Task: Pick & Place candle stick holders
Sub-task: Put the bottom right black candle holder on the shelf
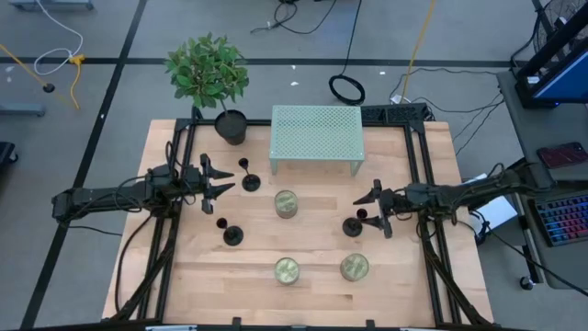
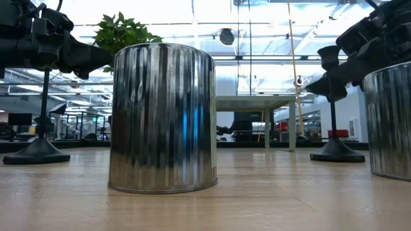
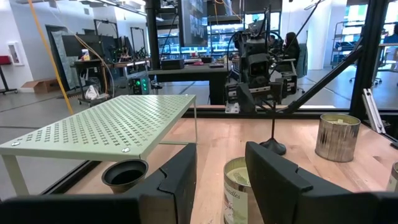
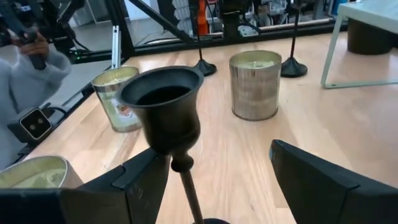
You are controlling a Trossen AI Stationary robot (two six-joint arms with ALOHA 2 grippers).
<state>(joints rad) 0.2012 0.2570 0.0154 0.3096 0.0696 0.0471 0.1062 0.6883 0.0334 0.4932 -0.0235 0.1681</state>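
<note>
Three black candle stick holders stand upright on their round bases on the wooden table: one far left, one near left, one right. My left gripper is open, level, just left of the far left holder. That holder's cup shows beside one finger, outside the gap. My right gripper is open around the right holder. That holder's cup and stem stand between the fingers, close to one finger. My right gripper comes level from the table's right, one finger on either side of the holder's thin stem below the cup. The stem stands close to one finger; I cannot tell whether they touch. The holder stands upright on its base.
Three pale green-gold jar candles stand at the middle, near middle and near right. A pale green perforated shelf and a potted plant stand at the far edge. A person's sleeve shows beyond the table.
</note>
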